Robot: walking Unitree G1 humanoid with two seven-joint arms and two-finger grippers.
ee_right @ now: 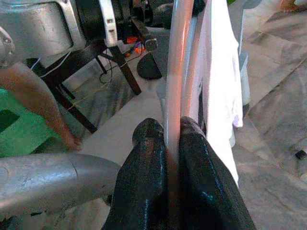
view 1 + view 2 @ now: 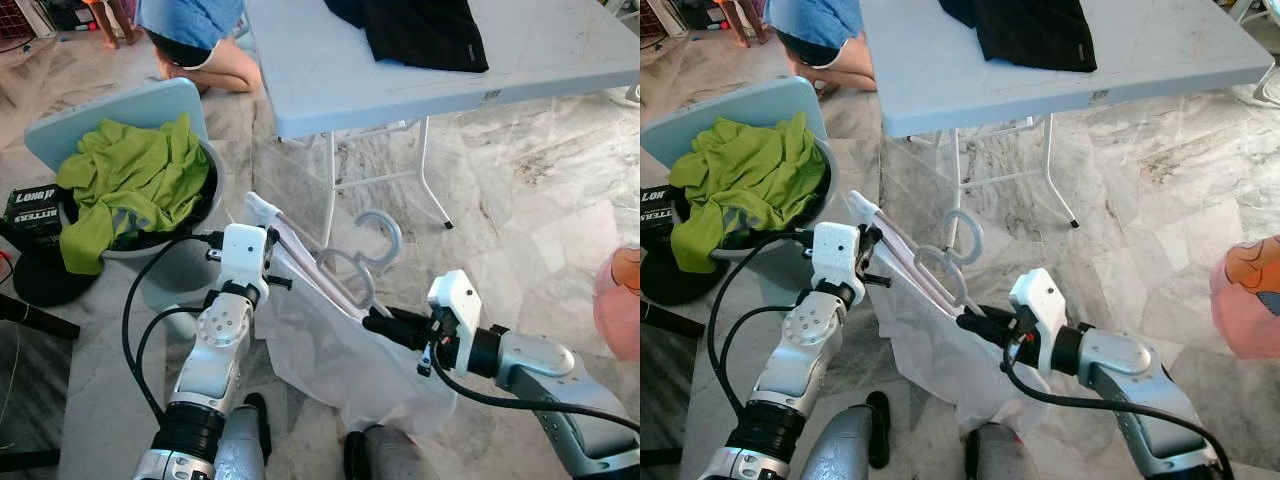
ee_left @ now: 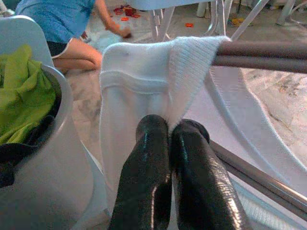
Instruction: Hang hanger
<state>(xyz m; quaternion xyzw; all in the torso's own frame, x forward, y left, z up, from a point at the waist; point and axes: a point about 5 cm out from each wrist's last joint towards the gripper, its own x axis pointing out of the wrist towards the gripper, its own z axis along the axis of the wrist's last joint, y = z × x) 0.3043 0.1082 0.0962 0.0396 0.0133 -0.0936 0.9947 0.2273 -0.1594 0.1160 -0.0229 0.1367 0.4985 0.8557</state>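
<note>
Right gripper (image 1: 165,143) clamps hanger (image 2: 345,265); white garment (image 2: 340,360) partly hides hanger's lower bar.

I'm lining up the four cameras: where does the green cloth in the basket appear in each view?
Left eye: green cloth upper left, heaped in the basket.
Right eye: upper left.
Left wrist: left edge, inside the basket.
Right wrist: a sliver at the top edge, right of centre.
Shared landmark: the white garment.
</note>
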